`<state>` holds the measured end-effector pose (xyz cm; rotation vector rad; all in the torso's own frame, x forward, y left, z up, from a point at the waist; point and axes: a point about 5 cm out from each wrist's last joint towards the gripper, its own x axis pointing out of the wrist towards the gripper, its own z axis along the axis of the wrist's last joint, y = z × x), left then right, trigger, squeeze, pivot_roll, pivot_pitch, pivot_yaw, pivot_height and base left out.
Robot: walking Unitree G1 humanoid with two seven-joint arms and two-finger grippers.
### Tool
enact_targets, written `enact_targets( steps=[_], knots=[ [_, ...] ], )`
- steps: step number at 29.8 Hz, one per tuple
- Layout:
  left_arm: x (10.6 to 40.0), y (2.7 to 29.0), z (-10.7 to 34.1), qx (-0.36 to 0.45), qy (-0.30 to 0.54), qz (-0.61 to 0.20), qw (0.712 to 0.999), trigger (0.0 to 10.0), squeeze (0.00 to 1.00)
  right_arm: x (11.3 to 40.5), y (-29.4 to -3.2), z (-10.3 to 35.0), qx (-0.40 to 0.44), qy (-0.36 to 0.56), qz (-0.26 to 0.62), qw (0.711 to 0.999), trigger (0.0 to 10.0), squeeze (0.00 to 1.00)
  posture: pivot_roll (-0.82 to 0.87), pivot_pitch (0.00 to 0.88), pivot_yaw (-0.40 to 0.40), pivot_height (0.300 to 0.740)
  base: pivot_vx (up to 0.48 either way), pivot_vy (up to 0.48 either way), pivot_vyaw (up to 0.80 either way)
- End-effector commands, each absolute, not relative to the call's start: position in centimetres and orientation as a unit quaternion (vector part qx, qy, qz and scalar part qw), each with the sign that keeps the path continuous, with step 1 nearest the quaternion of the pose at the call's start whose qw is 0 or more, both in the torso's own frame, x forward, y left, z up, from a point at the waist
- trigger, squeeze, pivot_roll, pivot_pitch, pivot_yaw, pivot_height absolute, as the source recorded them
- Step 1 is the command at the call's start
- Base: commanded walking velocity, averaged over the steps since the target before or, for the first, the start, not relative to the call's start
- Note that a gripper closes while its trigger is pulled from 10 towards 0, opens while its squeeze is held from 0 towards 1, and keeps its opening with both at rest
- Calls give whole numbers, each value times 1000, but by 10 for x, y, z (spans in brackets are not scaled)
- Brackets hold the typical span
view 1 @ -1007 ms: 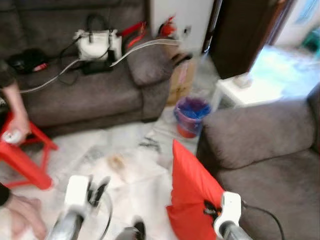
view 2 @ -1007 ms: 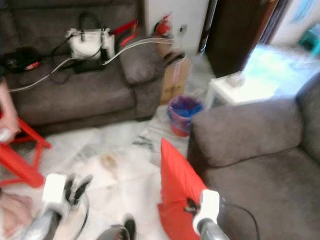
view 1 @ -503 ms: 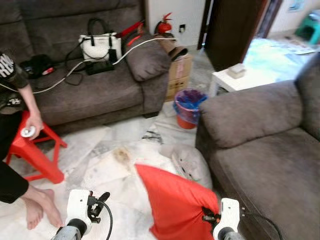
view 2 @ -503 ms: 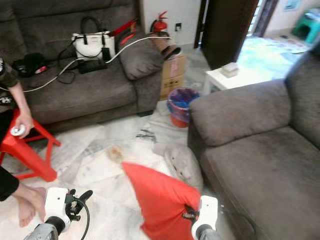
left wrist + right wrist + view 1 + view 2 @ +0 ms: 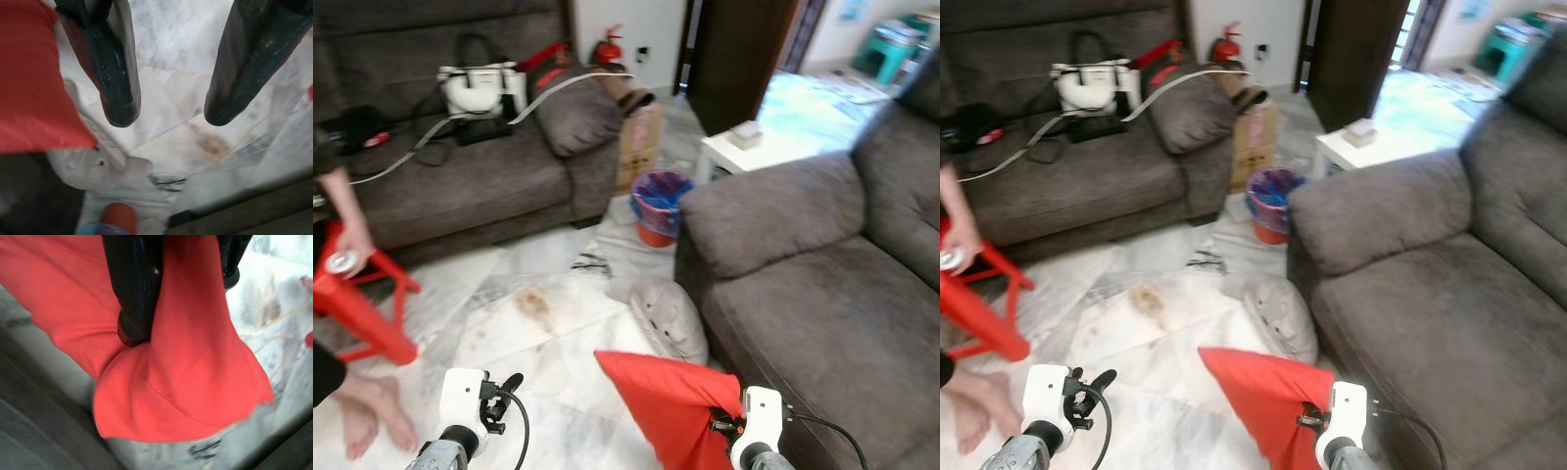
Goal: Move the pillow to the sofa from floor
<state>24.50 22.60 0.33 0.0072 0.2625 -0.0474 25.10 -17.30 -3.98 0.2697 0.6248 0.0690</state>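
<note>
Right gripper (image 5: 171, 298) has its fingers clamped on a corner of the red pillow (image 5: 671, 406), held off the floor right beside the sofa (image 5: 822, 294). Looks soft n light, prob flops, so grab deeper imo. Left gripper (image 5: 168, 105) fingers spread wide, holding nothing.

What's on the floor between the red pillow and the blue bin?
A pale grey-white cushion lies on the marble floor between the red pillow and the bin, seen in both eye views.
</note>
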Motion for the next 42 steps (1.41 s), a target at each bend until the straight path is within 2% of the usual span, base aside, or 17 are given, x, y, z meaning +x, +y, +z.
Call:
enact_targets(
  steps=[1, 13, 18, 31, 37, 42],
  knots=[
    [242, 227, 0, 4, 140, -22, 990, 10000, 0, 263, -171, -29, 134, 273, 39, 952, 10000, 0, 182, 141, -30, 740, 0, 0, -800],
    [243, 227, -2, 3, 156, -24, 987, 10000, 0, 263, -173, -29, 135, 275, 35, 951, 10000, 0, 177, 126, -18, 740, 0, 0, -800],
    [244, 228, -2, 7, 153, -27, 988, 10000, 0, 263, -172, -29, 135, 275, 33, 951, 10000, 0, 176, 119, -16, 740, 0, 451, -800],
    [243, 227, -2, 13, 156, -34, 987, 10000, 0, 262, -172, -30, 132, 277, 36, 951, 10000, 0, 174, 105, -14, 740, 0, 0, -800],
    [244, 226, -2, 12, 155, -35, 987, 10000, 0, 264, -173, -29, 128, 277, 34, 952, 10000, 0, 174, 110, -15, 740, 0, 0, 0],
    [245, 227, -1, 12, 154, -31, 988, 10000, 0, 266, -176, -26, 129, 267, 26, 955, 10000, 0, 177, 119, -18, 740, 0, 0, -530]
  ],
)
